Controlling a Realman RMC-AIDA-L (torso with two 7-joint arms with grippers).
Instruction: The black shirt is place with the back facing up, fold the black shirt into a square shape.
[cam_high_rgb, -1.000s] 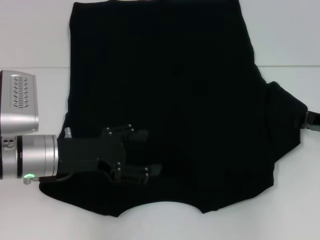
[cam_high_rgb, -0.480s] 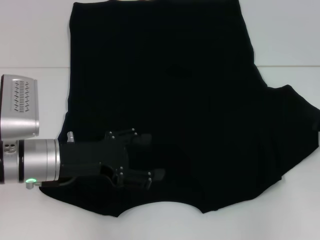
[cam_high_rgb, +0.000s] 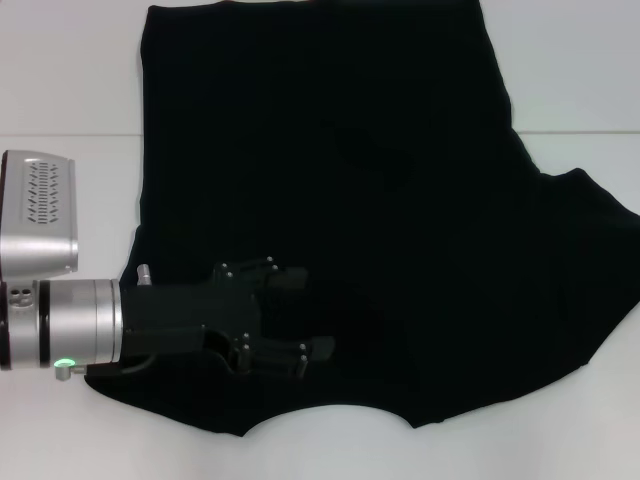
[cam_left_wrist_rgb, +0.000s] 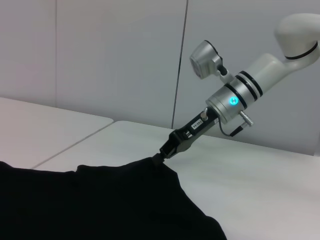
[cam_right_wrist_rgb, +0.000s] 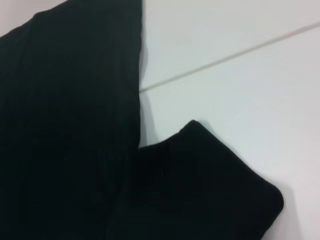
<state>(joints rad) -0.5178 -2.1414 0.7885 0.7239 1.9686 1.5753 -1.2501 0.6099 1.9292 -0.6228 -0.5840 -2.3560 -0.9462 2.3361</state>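
The black shirt lies spread flat on the white table, plain side up, with its neckline toward me. My left gripper reaches in from the left over the shirt's near left part. It is open, and both fingers hover well above the cloth. The right gripper is outside the head view. In the left wrist view, the right gripper is shut on the tip of the shirt's right sleeve and holds it just above the table. In the right wrist view, that sleeve lies beside the shirt's body.
The white table has a seam line running left to right under the shirt. Bare tabletop shows on both sides of the cloth and along the near edge. A grey wall stands behind the table.
The right sleeve has been drawn out to the right, reaching the head view's edge, and the right gripper has left that view. My left gripper has shifted slightly right and toward me.
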